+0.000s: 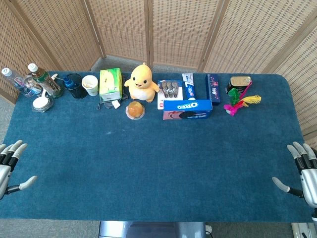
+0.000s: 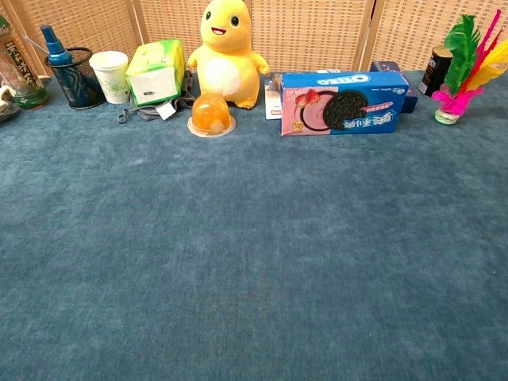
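Head view: both hands showed at the near corners of the blue table [image 1: 148,168]; the chest view showed neither.
Left hand: the left hand [image 1: 9,166] hung at the table's near left edge, fingers spread apart and upward, thumb out to the side, holding nothing.
Right hand: the right hand [image 1: 303,171] sat at the near right edge, fingers likewise apart, thumb pointing inward, holding nothing.
Nearest to left hand: a white round dish [image 1: 42,103] and two bottles [image 1: 43,79] stood at the far left, well apart from the hand.
Nearest to right hand: a feather shuttlecock [image 1: 238,101] lay beside a dark can [image 1: 240,83] at the far right, well apart from the hand.
Back row, left part: a black mesh cup [image 1: 74,86] with a blue item in it, a white paper cup [image 1: 90,85] and a green tissue box [image 1: 110,84] stood side by side.
Back row, middle: a yellow plush duck [image 1: 141,83] sat upright, with an orange jelly cup [image 1: 135,109] just in front of it.
Back row, right part: an Oreo box [image 1: 187,109] lay on its long side, near a dark blue box [image 1: 213,88].
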You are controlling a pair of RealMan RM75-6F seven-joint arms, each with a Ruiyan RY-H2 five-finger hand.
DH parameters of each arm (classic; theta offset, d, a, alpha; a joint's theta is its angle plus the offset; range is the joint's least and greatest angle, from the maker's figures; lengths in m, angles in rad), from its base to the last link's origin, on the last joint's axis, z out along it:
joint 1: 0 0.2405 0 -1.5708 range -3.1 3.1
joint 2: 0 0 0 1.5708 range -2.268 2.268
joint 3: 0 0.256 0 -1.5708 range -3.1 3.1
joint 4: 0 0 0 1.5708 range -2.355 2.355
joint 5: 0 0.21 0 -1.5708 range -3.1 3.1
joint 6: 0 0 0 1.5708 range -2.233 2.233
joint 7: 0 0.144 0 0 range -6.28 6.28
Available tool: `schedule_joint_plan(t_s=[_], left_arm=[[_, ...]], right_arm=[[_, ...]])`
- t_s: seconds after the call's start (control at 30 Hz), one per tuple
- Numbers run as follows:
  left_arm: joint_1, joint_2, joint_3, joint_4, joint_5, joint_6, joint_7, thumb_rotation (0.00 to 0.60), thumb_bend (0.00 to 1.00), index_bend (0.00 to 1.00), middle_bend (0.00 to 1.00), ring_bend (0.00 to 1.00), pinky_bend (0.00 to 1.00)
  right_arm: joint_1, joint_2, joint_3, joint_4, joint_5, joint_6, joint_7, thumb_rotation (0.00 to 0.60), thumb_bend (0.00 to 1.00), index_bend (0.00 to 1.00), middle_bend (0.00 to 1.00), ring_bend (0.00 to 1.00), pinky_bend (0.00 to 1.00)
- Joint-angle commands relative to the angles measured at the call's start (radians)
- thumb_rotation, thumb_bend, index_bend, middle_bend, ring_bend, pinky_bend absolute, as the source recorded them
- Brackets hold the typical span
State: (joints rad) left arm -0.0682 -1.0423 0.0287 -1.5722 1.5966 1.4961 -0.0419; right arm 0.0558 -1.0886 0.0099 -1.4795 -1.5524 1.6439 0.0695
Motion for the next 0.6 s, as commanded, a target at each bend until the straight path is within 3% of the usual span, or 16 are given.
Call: schedule_joint_plan(t_s=[0.03, 0.27, 0.43, 0.53, 0.57, 0.6], left_arm=[[-0.001, 0.001, 0.001, 0.001, -0.001, -0.003, -0.004, 0.0, 0.02, 0.0, 0.0, 0.05, 0.0], [0.0, 0.004, -0.001, -0.001, -0.003, 0.001, -0.014, 0.0, 0.02, 0.0, 0.0, 0.05, 0.0], [0.001, 0.008, -0.004, -0.005, -0.002, 0.006, -0.017, 0.002, 0.02, 0.0, 0.0, 0.05, 0.0], [-0.001, 0.008, -0.006, -0.003, -0.009, 0.001, -0.018, 0.0, 0.02, 0.0, 0.0, 0.05, 0.0], [-0.001, 0.008, -0.007, -0.003, -0.012, 0.0, -0.019, 0.0, 0.02, 0.0, 0.0, 0.05, 0.0], [-0.001, 0.009, -0.008, -0.004, -0.014, -0.001, -0.022, 0.0, 0.02, 0.0, 0.0, 0.05, 0.0]], right_arm=[[-0.003, 0.002, 0.003, 0.002, -0.005, 0.0, 0.009, 0.0, 0.0, 0.0, 0.0, 0.0, 0.07], [0.006, -0.004, 0.01, 0.011, -0.029, -0.015, 0.034, 0.0, 0.0, 0.0, 0.0, 0.01, 0.07], [0.074, -0.011, 0.016, 0.011, -0.101, -0.072, 0.03, 0.0, 0.0, 0.0, 0.0, 0.15, 0.16], [0.153, -0.017, 0.023, 0.001, -0.176, -0.126, 0.079, 0.0, 0.02, 0.02, 0.0, 0.36, 0.36], [0.176, -0.022, 0.024, 0.005, -0.195, -0.142, 0.101, 0.007, 0.04, 0.04, 0.0, 0.47, 0.5], [0.196, -0.026, 0.025, 0.011, -0.21, -0.157, 0.12, 0.074, 0.09, 0.05, 0.0, 0.59, 0.66]])
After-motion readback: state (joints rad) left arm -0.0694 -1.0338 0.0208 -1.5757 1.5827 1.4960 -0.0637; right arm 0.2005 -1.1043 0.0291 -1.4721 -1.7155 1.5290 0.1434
